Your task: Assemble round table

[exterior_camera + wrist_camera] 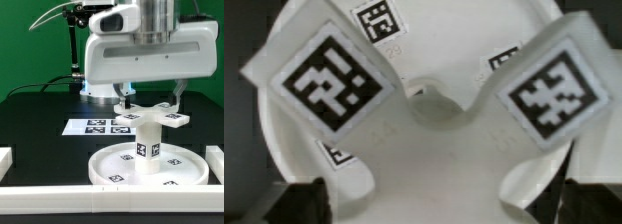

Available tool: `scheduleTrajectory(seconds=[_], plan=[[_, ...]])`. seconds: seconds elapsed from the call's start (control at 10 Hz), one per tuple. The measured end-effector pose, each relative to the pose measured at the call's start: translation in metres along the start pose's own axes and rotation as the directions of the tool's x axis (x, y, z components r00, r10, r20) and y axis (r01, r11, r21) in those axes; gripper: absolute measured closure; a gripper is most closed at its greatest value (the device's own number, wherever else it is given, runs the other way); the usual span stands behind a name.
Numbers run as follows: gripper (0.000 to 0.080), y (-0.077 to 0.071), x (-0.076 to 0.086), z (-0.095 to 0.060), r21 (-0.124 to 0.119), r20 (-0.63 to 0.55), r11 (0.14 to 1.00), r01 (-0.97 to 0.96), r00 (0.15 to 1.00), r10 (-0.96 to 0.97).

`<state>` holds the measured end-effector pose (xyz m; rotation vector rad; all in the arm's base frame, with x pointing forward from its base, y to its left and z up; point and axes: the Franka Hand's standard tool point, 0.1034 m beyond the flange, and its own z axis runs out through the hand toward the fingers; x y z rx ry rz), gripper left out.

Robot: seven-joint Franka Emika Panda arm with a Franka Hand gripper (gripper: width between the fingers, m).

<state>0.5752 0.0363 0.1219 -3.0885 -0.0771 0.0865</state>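
The large round disc (108, 166) lies rim-up on the table at the front. The short cylinder leg (147, 148) stands upright on the disc's hub. The cross-shaped foot (150, 119) sits on top of the leg. My gripper (151, 101) hangs straight over the foot, fingers spread wide on either side of it, open. In the wrist view the foot's tagged arms (335, 78) fill the picture, with the leg's end (434, 104) between them. My dark fingertips (292, 204) stand outside the foot's lower lobes, a narrow gap showing on one side.
The marker board (92, 127) lies behind the disc toward the exterior view's left. White border bars run along the front (60, 202) and at both sides (214, 158). The arm's base stands behind.
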Motion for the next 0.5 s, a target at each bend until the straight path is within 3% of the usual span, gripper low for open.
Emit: scheduleTrajectory(seconds=[0.5], plan=[[0.0150,0.0007,-0.0010,0.0045,-0.001,0.003,1.000,0.000,1.000,0.000]])
